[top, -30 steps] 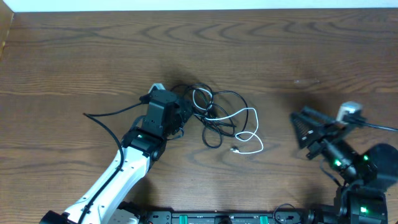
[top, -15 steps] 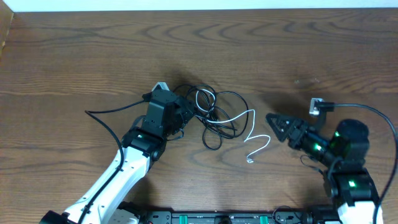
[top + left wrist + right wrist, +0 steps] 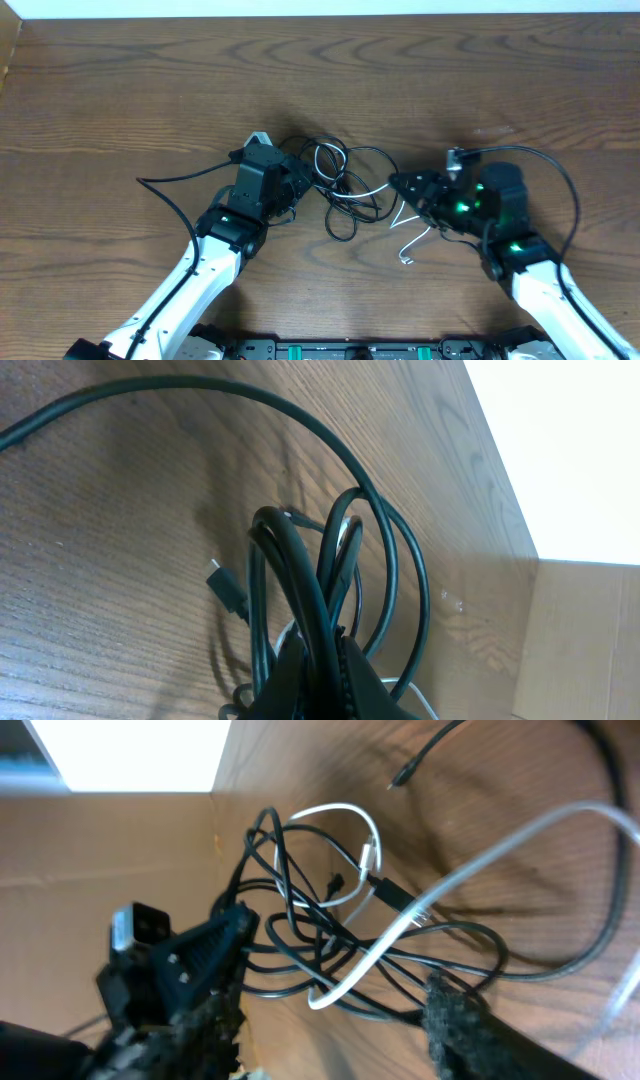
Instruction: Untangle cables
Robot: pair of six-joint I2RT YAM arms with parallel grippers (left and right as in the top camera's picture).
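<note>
Cables (image 3: 342, 186) pinched in left claw (image 3: 300, 186), right claw (image 3: 400, 185) spread alongside.

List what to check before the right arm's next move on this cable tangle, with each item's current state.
1. The left gripper is shut on the black cables: ok.
2. The right gripper is open: ok.
3. The white cable crosses the gap between the right fingers: ok.
4. The right fingers are touching the white cable: cannot tell.
5. The white cable is clear of the black loops: not ok, it threads through them.
6. The plug end lies loose on the table: not ok, it hangs in the air.
</note>
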